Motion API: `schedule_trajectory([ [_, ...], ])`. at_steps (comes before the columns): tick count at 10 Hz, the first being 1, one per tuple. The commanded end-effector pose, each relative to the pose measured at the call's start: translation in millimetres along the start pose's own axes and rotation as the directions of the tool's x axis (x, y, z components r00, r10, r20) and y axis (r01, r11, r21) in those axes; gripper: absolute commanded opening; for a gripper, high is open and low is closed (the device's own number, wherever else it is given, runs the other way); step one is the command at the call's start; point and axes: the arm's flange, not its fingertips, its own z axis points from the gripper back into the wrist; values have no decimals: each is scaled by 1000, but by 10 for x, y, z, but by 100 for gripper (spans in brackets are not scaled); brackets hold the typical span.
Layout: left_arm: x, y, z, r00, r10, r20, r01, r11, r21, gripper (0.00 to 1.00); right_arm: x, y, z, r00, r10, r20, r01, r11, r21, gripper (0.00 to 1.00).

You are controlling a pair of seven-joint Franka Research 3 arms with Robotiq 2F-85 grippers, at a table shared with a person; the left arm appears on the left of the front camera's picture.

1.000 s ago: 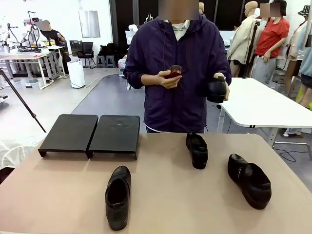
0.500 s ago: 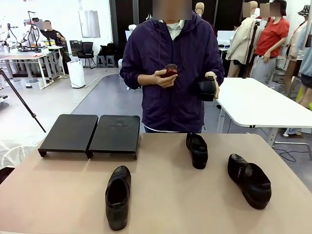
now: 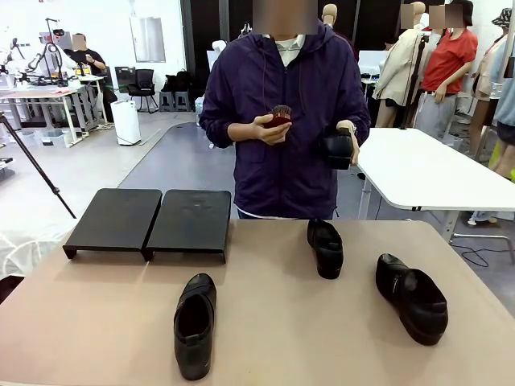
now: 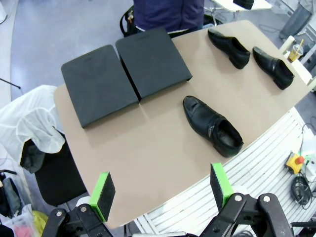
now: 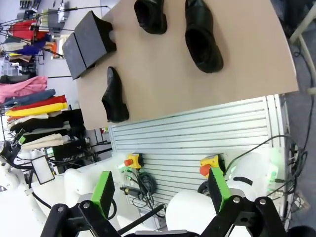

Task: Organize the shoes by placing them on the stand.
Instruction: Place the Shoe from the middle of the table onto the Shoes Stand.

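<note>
Three black glossy shoes lie on the tan table: one near the front (image 3: 195,325), one at mid-right (image 3: 326,248) and one at the far right (image 3: 411,297). Across the table a person holds a fourth shoe (image 3: 338,150) in one hand and a small brush (image 3: 280,117) in the other. The black two-section stand (image 3: 149,221) sits bare at the back left. High over the table, my left gripper (image 4: 161,186) is open short of the stand (image 4: 126,74) and the nearest shoe (image 4: 212,125). My right gripper (image 5: 160,191) is open too, back over the robot's base, with the shoes (image 5: 202,34) beyond it.
A white slatted base (image 5: 197,133) with emergency-stop buttons lies along my side of the table (image 3: 282,338). A chair draped with white cloth (image 4: 34,133) stands off the table's left end. A white table (image 3: 434,173) is behind the person.
The person has drawn the hand holding the shoe slightly inward toward the body. The shoes on the table and the stand have not moved.
</note>
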Motion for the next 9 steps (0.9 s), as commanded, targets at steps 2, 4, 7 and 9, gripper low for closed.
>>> schedule_trajectory([
  [2,9,5,12,1000,-5,-3,5,1000,-5,100,-2,21,15,1000,10,2,-10,1000,19,100],
  [4,9,5,12,1000,-5,-3,5,1000,-5,100,-2,21,15,1000,10,2,-10,1000,19,100],
  [7,9,5,12,1000,-5,-3,5,1000,-5,100,-2,21,15,1000,10,2,-10,1000,19,100],
  [9,9,5,12,1000,-5,-3,5,1000,-5,100,-2,21,15,1000,10,2,-10,1000,19,100],
])
